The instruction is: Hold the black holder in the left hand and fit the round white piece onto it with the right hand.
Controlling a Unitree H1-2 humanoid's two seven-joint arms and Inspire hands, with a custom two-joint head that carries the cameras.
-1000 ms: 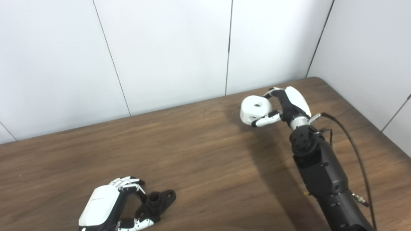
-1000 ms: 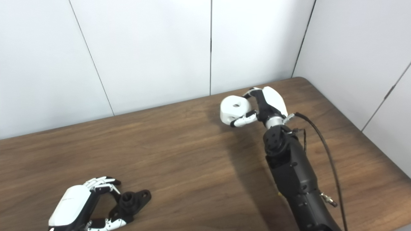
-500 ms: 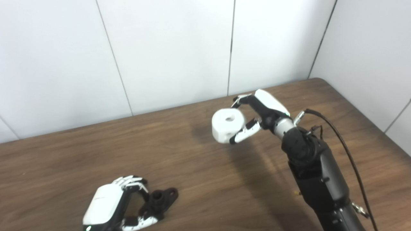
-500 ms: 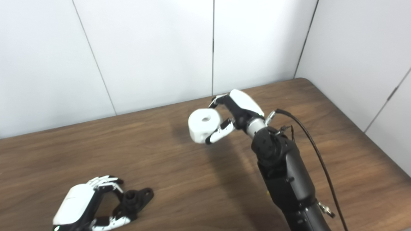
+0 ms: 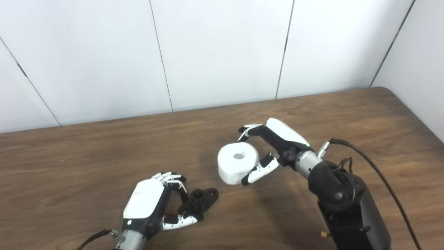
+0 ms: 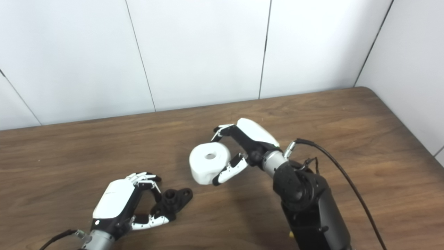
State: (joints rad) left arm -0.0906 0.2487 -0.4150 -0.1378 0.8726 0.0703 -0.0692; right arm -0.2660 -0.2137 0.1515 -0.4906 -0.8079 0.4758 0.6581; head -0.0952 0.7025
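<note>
White piece point(image 5: 237, 166): round, thick, stiff-looking, probably light plastic with smooth and likely slippery sides, bore facing up, pinched across its side wall between thumb and fingers of the right hand point(image 5: 274, 146), held above the table point(image 5: 69, 152), near and up-right of the holder. Holder point(image 5: 201, 201): black, small, rigid, with an upright stub and a flat eared base, low at the table, clasped at its near end by the closed left hand point(image 5: 152, 201). Best gripped by the rim only, bore kept free for the stub.
</note>
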